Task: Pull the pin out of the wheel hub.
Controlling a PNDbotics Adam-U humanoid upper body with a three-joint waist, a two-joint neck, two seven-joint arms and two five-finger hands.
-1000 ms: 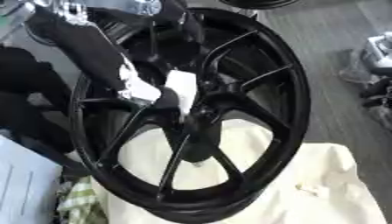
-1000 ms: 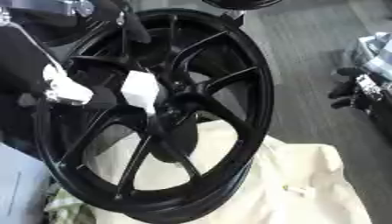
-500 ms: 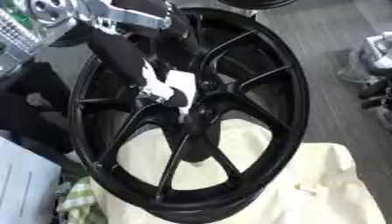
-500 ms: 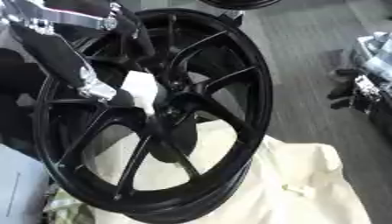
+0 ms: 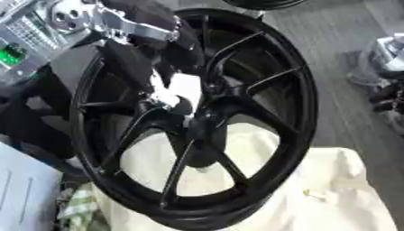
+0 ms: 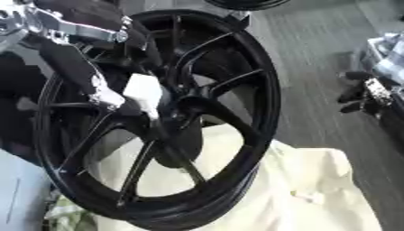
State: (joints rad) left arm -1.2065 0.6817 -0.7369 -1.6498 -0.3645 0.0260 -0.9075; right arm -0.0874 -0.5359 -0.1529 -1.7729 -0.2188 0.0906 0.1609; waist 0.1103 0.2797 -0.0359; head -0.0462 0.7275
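A black spoked wheel hub [image 5: 268, 58] stands tilted on a cream cloth [image 5: 339, 198]. A white blocky pin [image 5: 186, 85] sits at its centre, just above the dark middle boss. My left arm comes in from the upper left, black with silver joints. Its hand [image 5: 162, 97] lies against the pin's left side, with dark fingers open beside the pin. The hand hides part of the spokes. My right hand shows at the right edge.
Grey floor lies to the right, with my right hand at the right edge. Another dark tyre [image 5: 264, 3] shows at the top. My grey left forearm with a green light shows upper left. A pale sheet [image 5: 24, 194] and checked cloth [image 5: 75, 207] lie lower left.
My left forearm has moved down over the wheel's upper left, and the hand has closed in on the white pin. The pin stays at the hub's centre.
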